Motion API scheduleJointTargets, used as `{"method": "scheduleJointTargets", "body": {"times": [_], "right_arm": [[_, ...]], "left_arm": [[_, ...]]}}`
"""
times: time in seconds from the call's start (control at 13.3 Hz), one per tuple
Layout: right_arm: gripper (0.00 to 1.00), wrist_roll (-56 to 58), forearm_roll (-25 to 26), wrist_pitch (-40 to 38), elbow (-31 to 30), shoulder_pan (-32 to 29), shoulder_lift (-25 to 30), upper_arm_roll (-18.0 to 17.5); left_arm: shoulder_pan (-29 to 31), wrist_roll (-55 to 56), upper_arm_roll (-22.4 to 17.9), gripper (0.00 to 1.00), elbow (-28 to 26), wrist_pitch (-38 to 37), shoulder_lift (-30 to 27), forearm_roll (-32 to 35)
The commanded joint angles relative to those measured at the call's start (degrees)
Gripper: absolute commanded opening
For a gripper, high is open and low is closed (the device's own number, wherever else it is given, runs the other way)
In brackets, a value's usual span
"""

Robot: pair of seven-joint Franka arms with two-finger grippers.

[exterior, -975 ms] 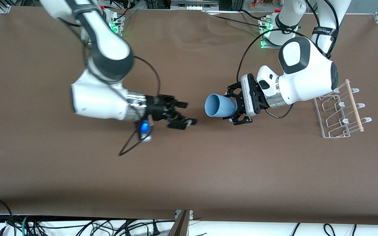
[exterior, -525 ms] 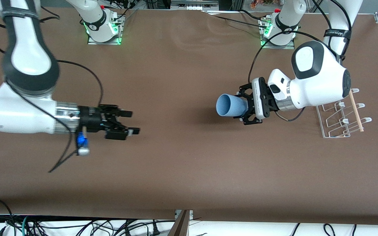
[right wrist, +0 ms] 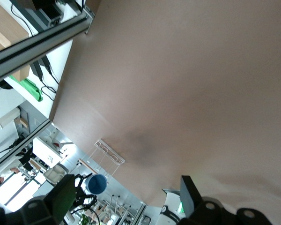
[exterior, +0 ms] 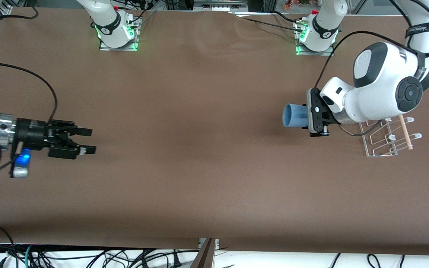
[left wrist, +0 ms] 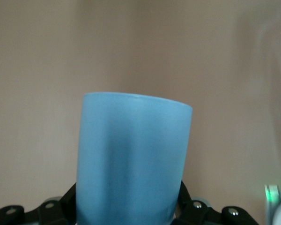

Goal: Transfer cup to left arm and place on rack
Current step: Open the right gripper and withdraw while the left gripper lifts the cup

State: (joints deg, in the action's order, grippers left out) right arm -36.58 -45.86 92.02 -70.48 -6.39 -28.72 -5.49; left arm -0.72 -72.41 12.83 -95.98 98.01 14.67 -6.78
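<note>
The light-blue cup lies sideways in my left gripper, which is shut on it and holds it in the air beside the rack, its open mouth toward the right arm's end. In the left wrist view the cup fills the space between the black fingers. The white wire rack with its wooden dowel stands at the left arm's end of the table, partly hidden by the left wrist. My right gripper is open and empty at the right arm's end. The right wrist view shows the cup and rack far off.
The two arm bases stand with green lights at the edge farthest from the front camera. A black cable loops by the right wrist. Cables lie under the table edge nearest the front camera.
My right gripper has drawn back, open and empty, toward the right arm's end. My left gripper has carried the cup toward the rack and turned its wrist.
</note>
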Motion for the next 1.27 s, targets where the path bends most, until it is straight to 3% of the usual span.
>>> {"method": "scheduleJointTargets", "body": {"times": [0.0, 0.15, 0.38, 0.6, 0.75, 0.97, 1.2], "right_arm": [[0.99, 3.52, 1.21, -2.28, -0.45, -0.46, 1.99, 1.27], [0.99, 7.20, 6.44, -2.55, -3.24, -0.29, 4.97, 1.45], [0.99, 12.66, 17.52, -0.45, -14.74, 0.76, 14.97, 0.05], [0.99, 14.61, 30.43, 5.43, -25.38, 1.99, 23.33, -2.94], [0.99, 14.78, 38.18, 7.55, -29.88, 3.93, 26.50, -3.04], [0.99, 19.24, 44.52, 8.43, -32.97, 4.46, 28.71, -2.95], [0.99, 26.98, 45.24, 7.82, -33.24, 4.46, 29.51, -1.29]], "left_arm": [[-0.15, 3.49, 0.35, 0.00, 2.82, -7.55, -0.25, 14.02], [-0.33, 6.56, 0.70, 0.00, 2.73, -11.68, 0.18, 23.87], [-1.03, 12.27, 0.88, 0.00, 1.94, -16.61, 1.41, 34.96], [-1.91, 16.58, 0.97, 0.04, 1.33, -18.47, 2.65, 41.83], [-2.96, 18.00, 0.97, 0.02, 1.24, -21.18, 5.01, 47.88], [-5.60, 26.32, 1.05, 0.00, 0.45, -28.91, 8.62, 55.28], [-6.48, 32.83, 1.05, 0.00, -3.58, -29.02, 8.62, 59.32]]}}
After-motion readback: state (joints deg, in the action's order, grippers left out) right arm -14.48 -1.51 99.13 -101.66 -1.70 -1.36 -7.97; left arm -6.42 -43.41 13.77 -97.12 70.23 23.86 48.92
